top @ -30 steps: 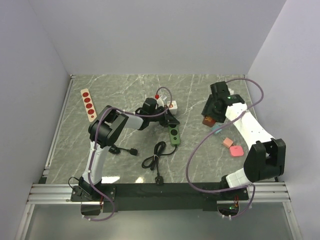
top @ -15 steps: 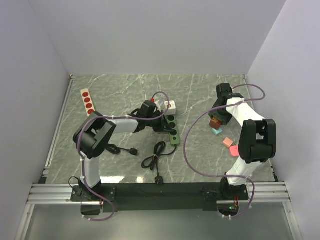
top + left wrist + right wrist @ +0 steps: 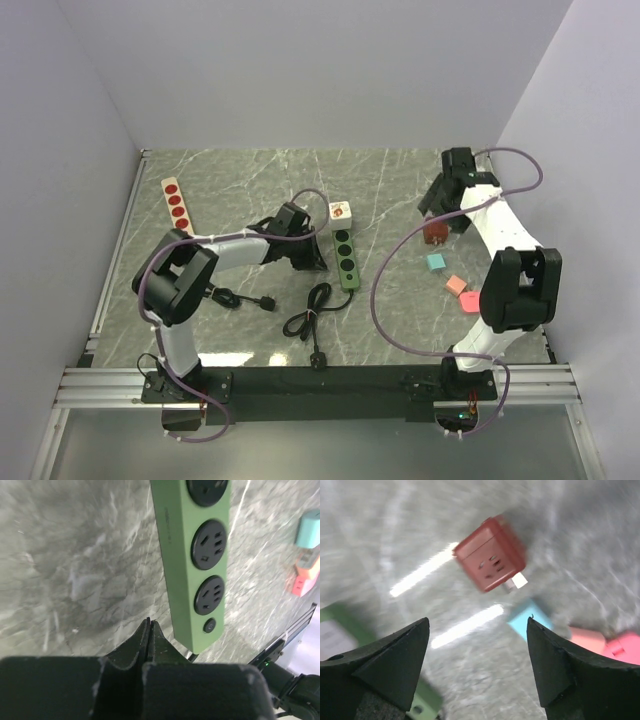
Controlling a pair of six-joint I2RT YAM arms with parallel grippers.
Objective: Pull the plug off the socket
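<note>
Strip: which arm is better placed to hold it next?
Probably left: the shut left claw sits beside the strip, while the open right claw hovers over the red cube, far off.

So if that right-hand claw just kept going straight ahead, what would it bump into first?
Most likely the dark red cube-shaped plug adapter lying on the grey marble table, though depth is hard to judge.

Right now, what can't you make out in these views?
- Left wrist: the green power strip runs off the top edge; its far end is unseen.
- Right wrist: motion blur smears the red cube; its socket face is unclear.
- Top: the left gripper hides the patch of table under its dark body.
</note>
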